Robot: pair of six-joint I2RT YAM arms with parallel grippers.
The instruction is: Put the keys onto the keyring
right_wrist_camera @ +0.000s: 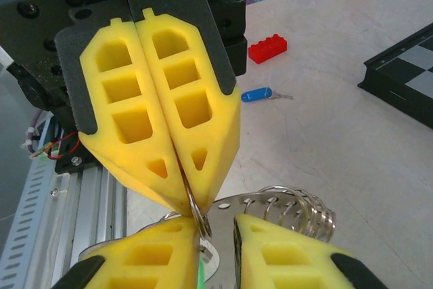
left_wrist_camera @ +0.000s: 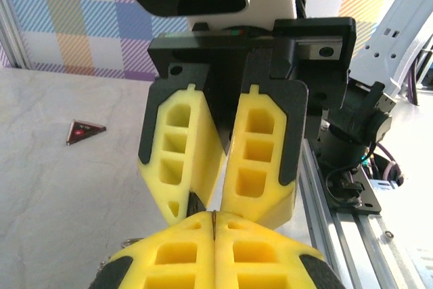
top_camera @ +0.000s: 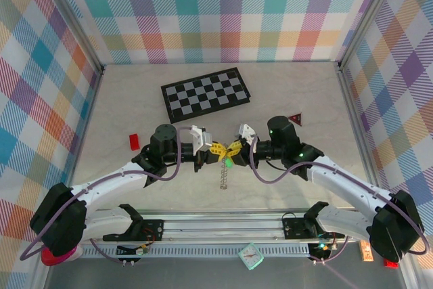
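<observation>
Leftmost, a red block [top_camera: 134, 142] lies on the table [top_camera: 304, 86], and the blue key [right_wrist_camera: 260, 94] lies flat near it, well apart from both grippers. Next, the left gripper [top_camera: 217, 151] has its jaws pressed fully together, pinching the thin wire of the keyring [right_wrist_camera: 298, 211], whose silver holed strip and wire loops hang just beside the fingertips. Meeting it tip to tip, the right gripper [top_camera: 234, 147] has its jaws a narrow gap apart. The green key [top_camera: 229, 162] shows at that gap, though whether it is gripped cannot be told. Farther right lies a dark red triangle [top_camera: 295, 119].
</observation>
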